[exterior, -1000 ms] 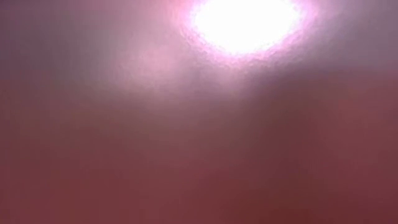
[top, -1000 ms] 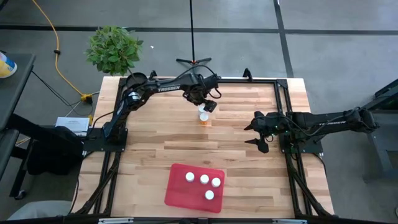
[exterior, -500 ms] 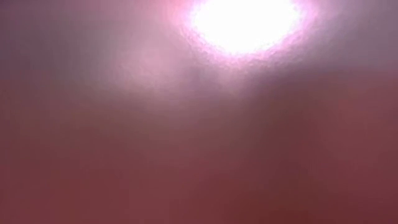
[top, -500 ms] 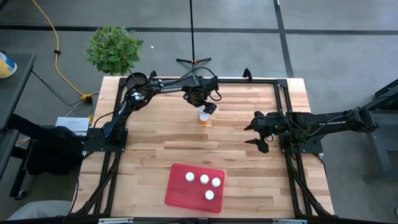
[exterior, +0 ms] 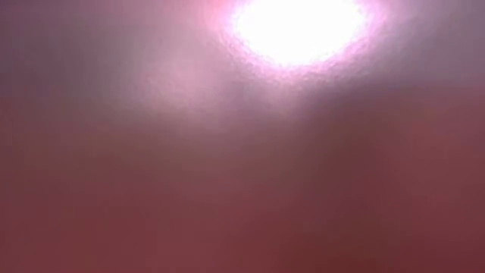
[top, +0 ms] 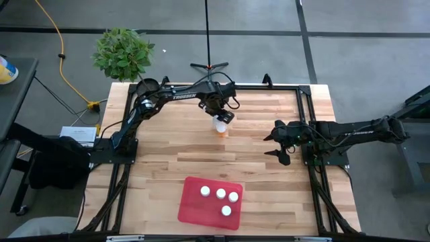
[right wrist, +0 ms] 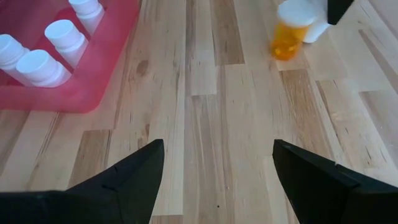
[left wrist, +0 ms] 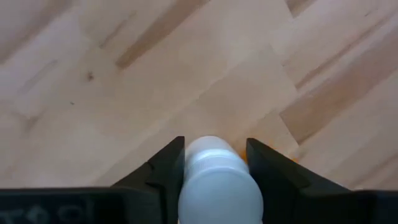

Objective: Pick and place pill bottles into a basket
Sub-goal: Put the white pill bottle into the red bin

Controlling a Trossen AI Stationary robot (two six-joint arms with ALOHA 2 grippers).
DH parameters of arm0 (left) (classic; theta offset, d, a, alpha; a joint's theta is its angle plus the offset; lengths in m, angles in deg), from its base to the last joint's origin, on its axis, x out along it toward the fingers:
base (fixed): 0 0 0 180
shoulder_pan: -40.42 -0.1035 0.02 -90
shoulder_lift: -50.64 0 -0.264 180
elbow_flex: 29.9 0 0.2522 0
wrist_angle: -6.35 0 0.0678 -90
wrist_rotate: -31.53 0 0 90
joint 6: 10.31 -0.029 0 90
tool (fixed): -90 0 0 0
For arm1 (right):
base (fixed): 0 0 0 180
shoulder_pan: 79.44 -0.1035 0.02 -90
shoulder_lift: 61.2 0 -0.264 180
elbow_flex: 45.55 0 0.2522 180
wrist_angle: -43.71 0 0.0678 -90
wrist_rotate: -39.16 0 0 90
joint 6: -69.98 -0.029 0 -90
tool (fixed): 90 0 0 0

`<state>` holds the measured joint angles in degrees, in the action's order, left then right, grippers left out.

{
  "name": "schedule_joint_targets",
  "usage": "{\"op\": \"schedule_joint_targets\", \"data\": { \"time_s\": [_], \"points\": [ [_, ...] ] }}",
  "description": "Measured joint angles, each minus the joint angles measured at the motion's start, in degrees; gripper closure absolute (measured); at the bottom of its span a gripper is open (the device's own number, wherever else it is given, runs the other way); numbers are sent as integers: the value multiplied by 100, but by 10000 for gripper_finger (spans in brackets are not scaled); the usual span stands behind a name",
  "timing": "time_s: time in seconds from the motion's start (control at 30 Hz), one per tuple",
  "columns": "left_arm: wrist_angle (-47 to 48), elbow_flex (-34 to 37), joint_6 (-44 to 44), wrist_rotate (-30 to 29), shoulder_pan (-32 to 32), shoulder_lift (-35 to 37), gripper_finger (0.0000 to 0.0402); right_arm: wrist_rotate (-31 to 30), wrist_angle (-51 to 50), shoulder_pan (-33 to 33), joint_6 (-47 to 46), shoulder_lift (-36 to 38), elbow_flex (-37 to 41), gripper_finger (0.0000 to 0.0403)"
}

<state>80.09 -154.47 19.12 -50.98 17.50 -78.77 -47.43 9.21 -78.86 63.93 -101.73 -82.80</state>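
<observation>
Near the table's far middle, my left gripper (top: 220, 117) is shut on a pill bottle (top: 219, 124) with a white cap. A second pill bottle (right wrist: 288, 34), orange with a white cap, stands on the wood right beside it on the near side. The red basket (top: 191, 208) lies near the front edge and holds several white-capped bottles (top: 221, 193) standing upright. My right gripper (top: 279, 144) waits open at the table's right, with nothing between its fingers (right wrist: 134, 171). The low view shows only a red blur. My left gripper pinches the bottle's white cap (left wrist: 211, 163) between its two fingers (left wrist: 168, 165), one on each side. The fingers come from above, slanting down. The bottle's white body is partly hidden, and I cannot tell whether its base is on the table.
A dark metal frame (top: 306, 101) runs along the table's edges. A potted plant (top: 123, 52) stands past the far left corner. Bare wood lies between the two bottles and the basket.
My left gripper has settled over the bottle near the far middle and its fingers have closed on the white cap. Both bottles stand where they were.
</observation>
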Motion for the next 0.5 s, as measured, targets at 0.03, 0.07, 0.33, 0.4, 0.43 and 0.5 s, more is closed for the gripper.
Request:
{"op": "schedule_joint_targets", "data": {
  "time_s": [0.03, 0.07, 0.33, 0.4, 0.43, 0.5],
  "points": [
    [27, 2, -42, 63, 0, 0, 217, 1, -1, 0, -8, 0, 0, 112],
    [44, 2, -65, 125, 4, 0, 217, 1, -1, 0, -12, 0, 0, 112],
    [107, 4, -174, 229, 7, -4, 217, 1, -1, 0, -16, 0, 0, 112],
    [121, 4, -207, 229, 7, -4, 217, 1, -3, 0, -16, 0, 0, 112],
    [127, 4, -212, 227, 7, -4, 217, 1, -3, 0, -16, 0, 0, 112],
    [128, 4, -226, 225, 7, -4, 217, 1, -3, 0, -16, 0, 0, 112]
  ]
}}
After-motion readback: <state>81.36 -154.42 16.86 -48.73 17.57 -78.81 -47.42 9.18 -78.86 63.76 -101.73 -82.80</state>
